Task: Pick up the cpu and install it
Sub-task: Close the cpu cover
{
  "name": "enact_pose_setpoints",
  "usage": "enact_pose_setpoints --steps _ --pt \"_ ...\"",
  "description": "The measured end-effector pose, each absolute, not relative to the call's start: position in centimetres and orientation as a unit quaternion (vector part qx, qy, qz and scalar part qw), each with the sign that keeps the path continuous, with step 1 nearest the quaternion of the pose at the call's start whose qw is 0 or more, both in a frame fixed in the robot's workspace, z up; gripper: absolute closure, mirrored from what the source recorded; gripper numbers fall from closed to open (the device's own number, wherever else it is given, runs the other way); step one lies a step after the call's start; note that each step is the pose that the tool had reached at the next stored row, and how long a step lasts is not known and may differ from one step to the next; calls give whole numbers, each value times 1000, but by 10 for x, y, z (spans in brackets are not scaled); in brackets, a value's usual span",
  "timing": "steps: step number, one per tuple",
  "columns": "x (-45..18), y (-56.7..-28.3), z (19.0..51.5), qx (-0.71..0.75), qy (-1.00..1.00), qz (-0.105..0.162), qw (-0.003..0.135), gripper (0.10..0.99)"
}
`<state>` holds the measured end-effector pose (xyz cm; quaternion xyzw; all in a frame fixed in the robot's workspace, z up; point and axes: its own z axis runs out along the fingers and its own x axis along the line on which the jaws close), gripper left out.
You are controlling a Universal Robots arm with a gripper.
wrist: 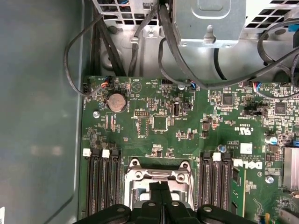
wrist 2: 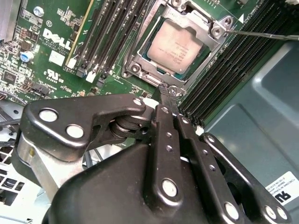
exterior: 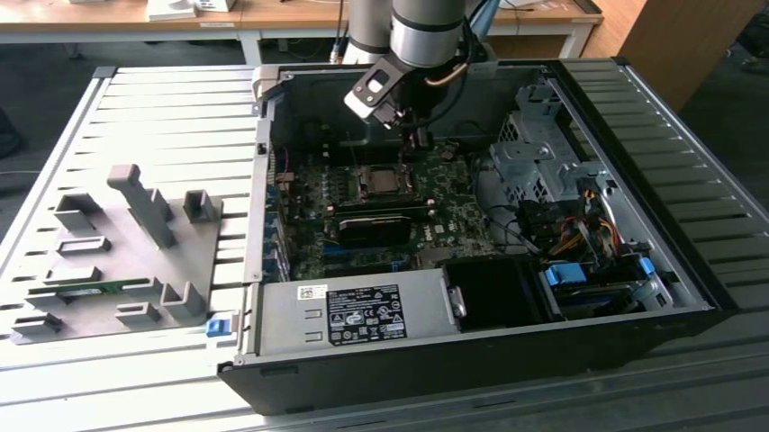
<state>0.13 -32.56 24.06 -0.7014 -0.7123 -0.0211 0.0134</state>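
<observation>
As the cpu point(wrist 2: 175, 46) lies socketed, the hand point(wrist 2: 167, 93) hangs beside.

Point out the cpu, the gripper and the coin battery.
cpu point(wrist 2: 175, 49), second wrist view: middle of its silvery metal top.
gripper point(wrist 2: 167, 89), second wrist view: midway between its shut fingertips.
coin battery point(wrist: 117, 101), first wrist view: centre of its round face.
</observation>
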Motion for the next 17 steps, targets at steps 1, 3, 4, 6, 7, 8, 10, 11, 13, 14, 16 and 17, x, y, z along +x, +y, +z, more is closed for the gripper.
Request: enact_pose_setpoints --steps 1,3,4,6,7,8,10,11,13,14,16,17 --pt "0 -326 240 -701 -712 -21 13 980" --pt "-1 -326 240 -701 -712 -21 13 980" --pt "-2 -326 240 -701 -712 -21 13 980" --pt "-5 -326 240 -701 -712 -21 13 980" --pt "-7 -326 239 -701 -712 -21 13 980" --pt "-9 -326 238 -701 -712 -21 13 980" --pt "-13 -326 237 -701 -712 -21 13 980" --pt "-15 -326 235 -701 -712 -21 13 980" --pt "-19 -326 233 -701 -712 -21 13 980" --pt "-21 -327 231 -701 -712 -21 13 980" --pt "-24 -327 228 -701 -712 -20 14 980" --pt "-26 -327 226 -701 -712 -20 14 980"
